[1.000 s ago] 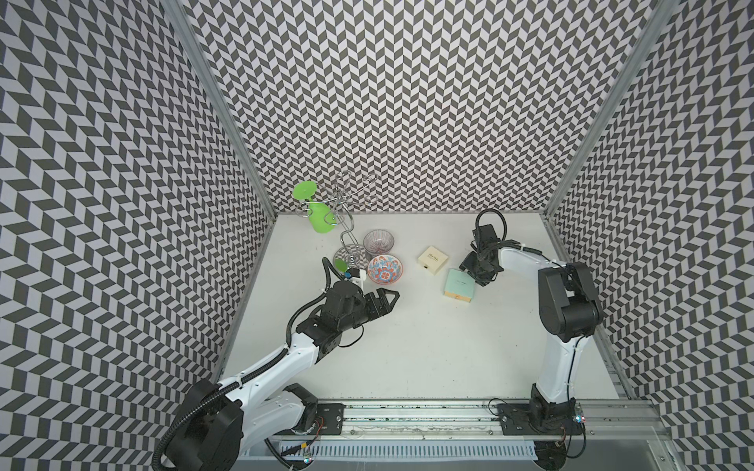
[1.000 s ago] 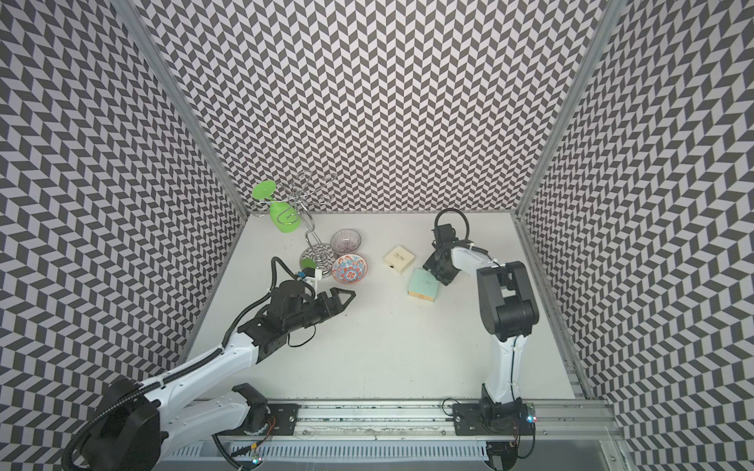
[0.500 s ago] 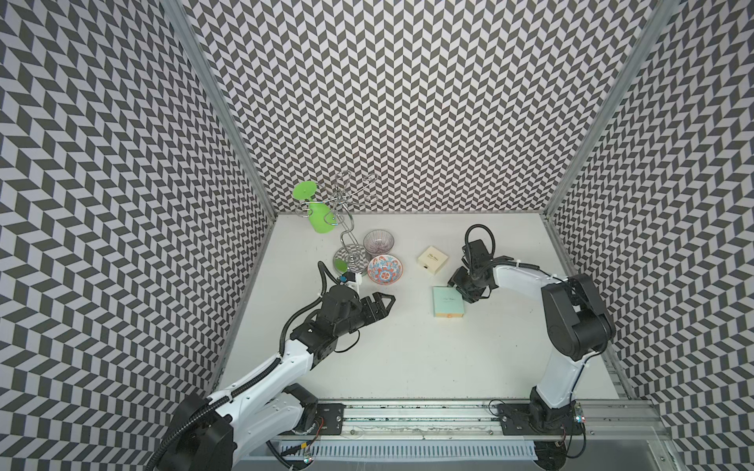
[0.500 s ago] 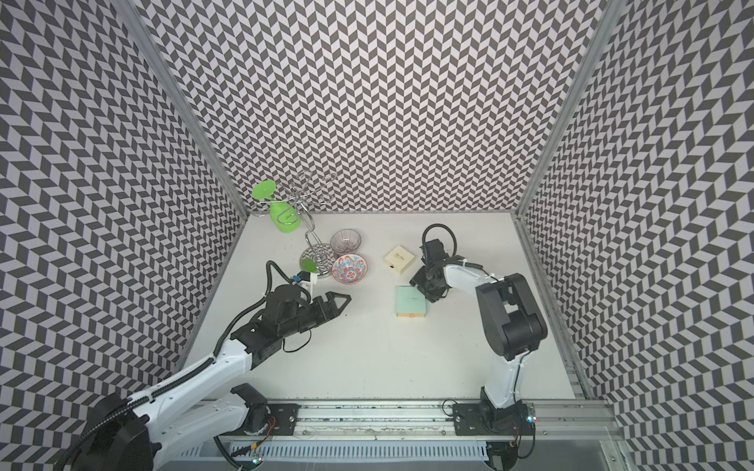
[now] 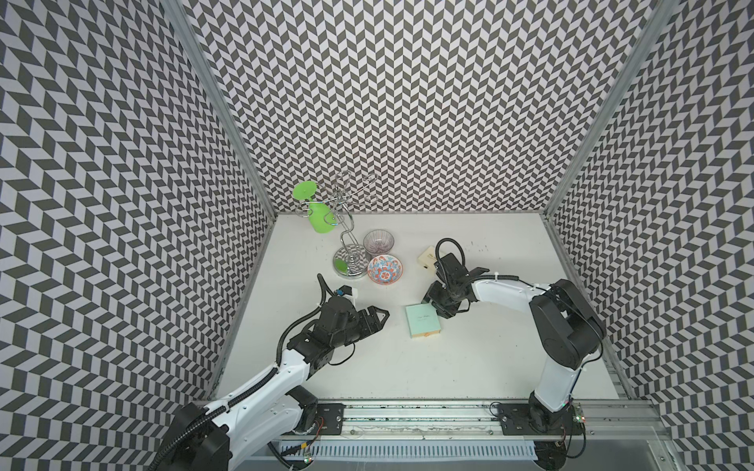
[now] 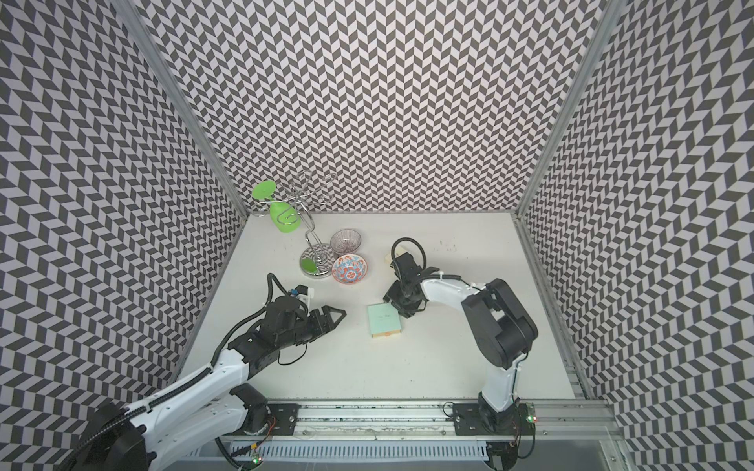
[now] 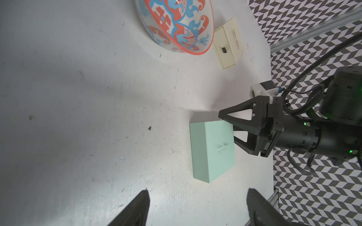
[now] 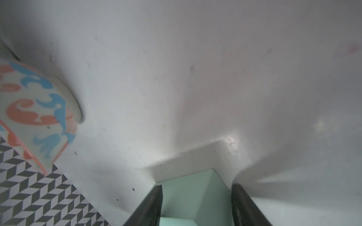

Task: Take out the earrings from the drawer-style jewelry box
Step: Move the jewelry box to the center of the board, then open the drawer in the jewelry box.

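Mint jewelry box (image 5: 422, 328) sat closed, centre of the tabletop (image 5: 489, 367), earrings out of sight, presumably inside. Right hand (image 7: 226, 121) pinched its far-right corner; left hand (image 5: 382, 319) hovered empty, jaws wide. We reckoned: pin the box, slide the drawer (image 5: 426, 335) out level.

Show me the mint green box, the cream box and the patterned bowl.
mint green box (image 5: 422, 321), in a top view, lid middle
cream box (image 7: 225, 46), left wrist view, drawer front
patterned bowl (image 5: 384, 269), in a top view, inside bottom
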Robot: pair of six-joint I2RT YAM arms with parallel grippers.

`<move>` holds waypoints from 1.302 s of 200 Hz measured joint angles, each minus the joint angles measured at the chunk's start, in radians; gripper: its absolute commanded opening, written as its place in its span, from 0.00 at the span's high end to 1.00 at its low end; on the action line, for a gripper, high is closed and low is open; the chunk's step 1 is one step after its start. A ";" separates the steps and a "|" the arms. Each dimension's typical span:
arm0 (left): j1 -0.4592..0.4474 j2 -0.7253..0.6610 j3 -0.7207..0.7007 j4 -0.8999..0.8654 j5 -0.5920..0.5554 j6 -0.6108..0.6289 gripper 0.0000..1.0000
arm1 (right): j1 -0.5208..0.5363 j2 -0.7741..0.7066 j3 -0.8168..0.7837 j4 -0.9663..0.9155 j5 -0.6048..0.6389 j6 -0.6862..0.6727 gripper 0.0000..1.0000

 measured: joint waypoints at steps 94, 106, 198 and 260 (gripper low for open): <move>-0.042 0.035 -0.070 0.044 0.087 -0.145 0.36 | 0.045 -0.109 -0.015 -0.097 0.208 -0.142 0.40; -0.060 0.061 -0.070 0.055 0.091 -0.157 0.36 | 0.050 -0.229 -0.076 -0.111 0.269 -0.181 0.40; -0.105 0.339 0.055 0.159 0.123 -0.120 0.51 | 0.401 -0.618 -0.422 -0.121 0.350 -0.292 0.45; -0.117 0.479 0.108 0.213 0.161 -0.089 0.59 | 0.455 -0.491 -0.439 0.032 0.318 -0.251 0.48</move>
